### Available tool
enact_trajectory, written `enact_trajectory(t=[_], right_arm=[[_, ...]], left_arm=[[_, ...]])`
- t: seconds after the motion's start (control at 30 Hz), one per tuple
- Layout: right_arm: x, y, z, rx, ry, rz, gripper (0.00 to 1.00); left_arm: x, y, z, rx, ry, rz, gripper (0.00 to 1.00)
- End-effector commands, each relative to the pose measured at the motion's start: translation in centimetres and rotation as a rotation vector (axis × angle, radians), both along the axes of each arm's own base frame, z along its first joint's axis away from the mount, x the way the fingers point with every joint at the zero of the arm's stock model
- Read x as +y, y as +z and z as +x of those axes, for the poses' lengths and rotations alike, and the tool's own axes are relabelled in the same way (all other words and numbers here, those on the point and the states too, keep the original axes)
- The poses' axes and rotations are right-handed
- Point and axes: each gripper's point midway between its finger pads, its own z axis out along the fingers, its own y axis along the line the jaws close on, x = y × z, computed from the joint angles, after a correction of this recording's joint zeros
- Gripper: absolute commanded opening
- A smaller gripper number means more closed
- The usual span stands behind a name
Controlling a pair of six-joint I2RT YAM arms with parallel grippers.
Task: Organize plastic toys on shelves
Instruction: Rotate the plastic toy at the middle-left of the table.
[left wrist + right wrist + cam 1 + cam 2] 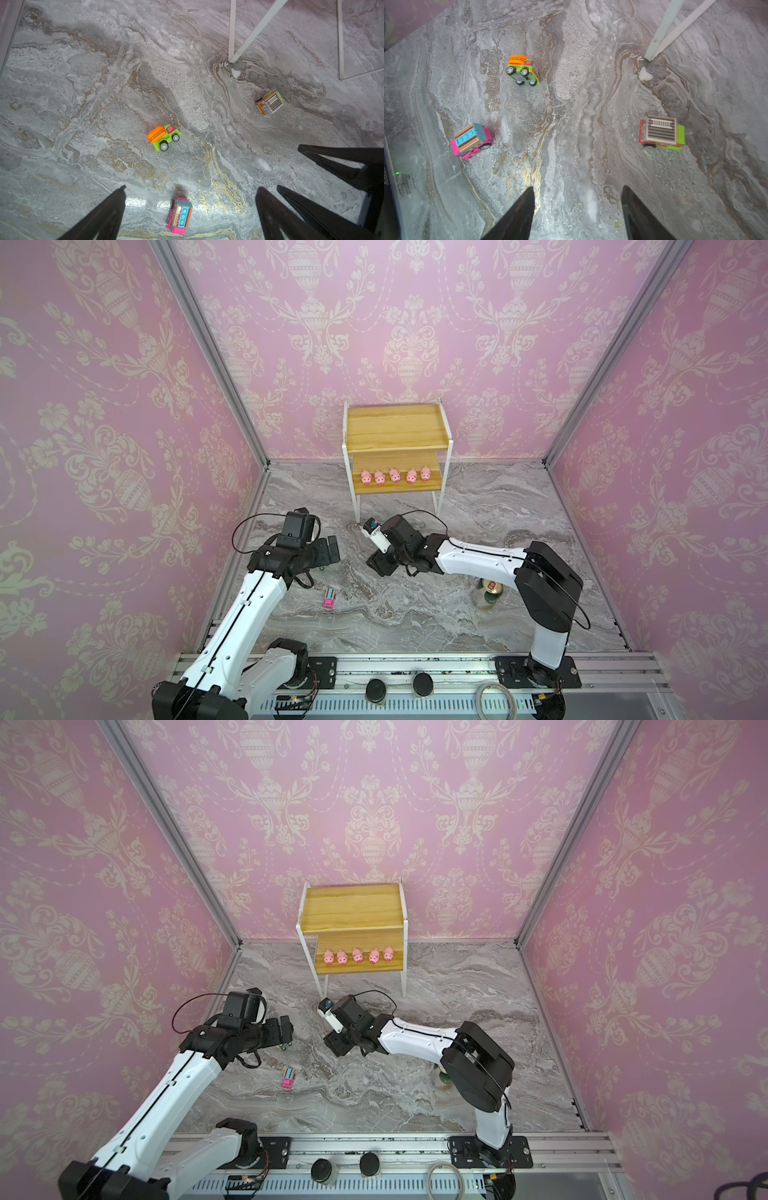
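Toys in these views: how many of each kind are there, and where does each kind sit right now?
Pink pig figures: 5, in a row on the lower shelf
Toy trucks: 3, on the marble tabletop: orange-green truck, brown-green truck, pink-blue truck
Total: 8 toys

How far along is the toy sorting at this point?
Done: five pigs lined up on the lower shelf. In hand: nothing; the left tool and right tool hover open over the table. Remaining: the orange-green truck, pink-blue truck and brown-green truck, on the table.
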Motion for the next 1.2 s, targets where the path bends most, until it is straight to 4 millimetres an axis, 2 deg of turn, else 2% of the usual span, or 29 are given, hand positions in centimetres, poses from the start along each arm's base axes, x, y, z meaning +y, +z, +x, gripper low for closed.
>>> enact_trajectory(t=[0.0, 0.17, 0.2, 0.43, 0.57, 0.7, 1.0, 1.17], right_arm=[[-1.1, -0.9, 0.3, -0.011, -0.026, -0.053, 0.67], [-2.3, 0.2, 0.3, -0.023, -0.085, 0.007, 0.67], [-3.1, -0.3, -0.1, -0.012, -0.099, 0.005, 0.67], [-5.4, 1.4, -0.8, -0.005, -0.161, 0.098, 0.66], [-6.3, 2.1, -1.4, -0.002, -0.175, 0.125, 0.66], [-7.2, 2.8, -1.8, -0.013, -0.194, 0.139, 0.66], [-8.8, 3.4, -1.6, -0.012, -0.254, 0.154, 0.65], [-9.6, 3.5, -1.6, -0.014, -0.272, 0.156, 0.65]], left_arm=[[-0.3, -1.8, -2.2, 0.081, 0.059, -0.061, 0.99], [-0.7, -2.4, -2.3, 0.051, 0.193, -0.188, 0.99], [-0.6, -3.8, -2.9, 0.076, 0.225, -0.199, 0.99], [0.3, -7.5, -4.1, 0.117, 0.38, -0.227, 0.99], [0.0, -9.5, -4.2, 0.152, 0.417, -0.26, 0.99], [-1.2, -11.0, -4.4, 0.205, 0.432, -0.332, 0.98], [-3.9, -11.6, -5.0, 0.229, 0.469, -0.481, 0.98], [-5.4, -12.0, -4.6, 0.227, 0.462, -0.526, 0.98]])
